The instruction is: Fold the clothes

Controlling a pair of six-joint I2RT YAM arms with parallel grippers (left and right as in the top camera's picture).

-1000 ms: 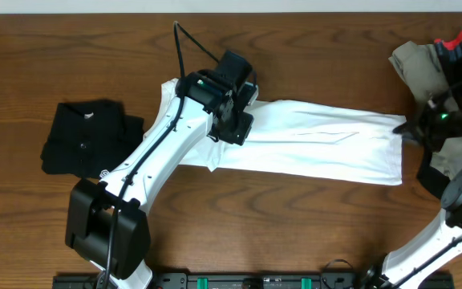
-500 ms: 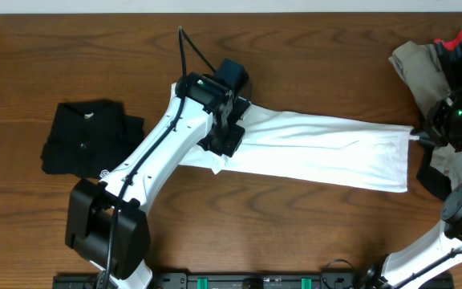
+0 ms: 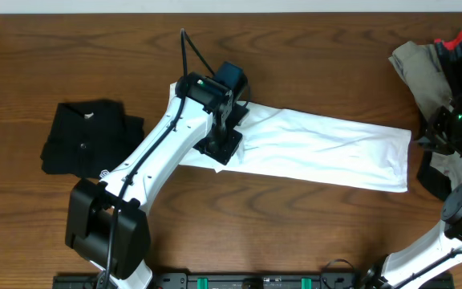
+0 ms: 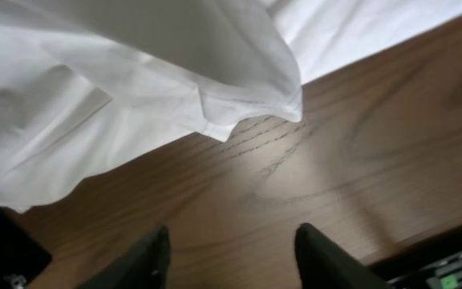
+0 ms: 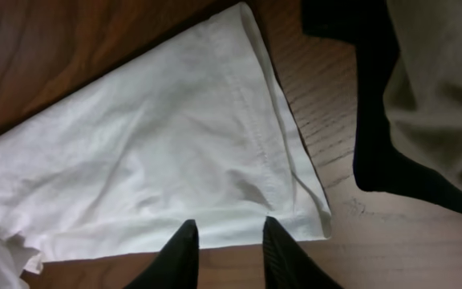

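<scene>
The white T-shirt [image 3: 319, 152] lies folded into a long band across the table's middle, its print hidden. My left gripper [image 3: 221, 148] hovers over the band's left end. In the left wrist view the left gripper [image 4: 231, 241] is open over bare wood, and the shirt's loose edge [image 4: 215, 96] lies just beyond its fingers. My right gripper [image 3: 420, 143] sits at the band's right end. Its fingers stand apart in the right wrist view [image 5: 227, 233], with the shirt's hemmed corner [image 5: 239, 144] flat on the table in front of the tips and nothing gripped.
A folded black garment [image 3: 87, 136] lies at the left. A heap of khaki [image 3: 415, 60], red [image 3: 459, 40] and black [image 3: 433, 181] clothes fills the right edge, close beside the right gripper. The black piece [image 5: 375, 120] and the khaki cloth [image 5: 439, 80] lie right of the shirt corner.
The shirt was drawn out to the right and laid flat. Both grippers have opened and let go of its ends. The left gripper shifted a little over the left end.
</scene>
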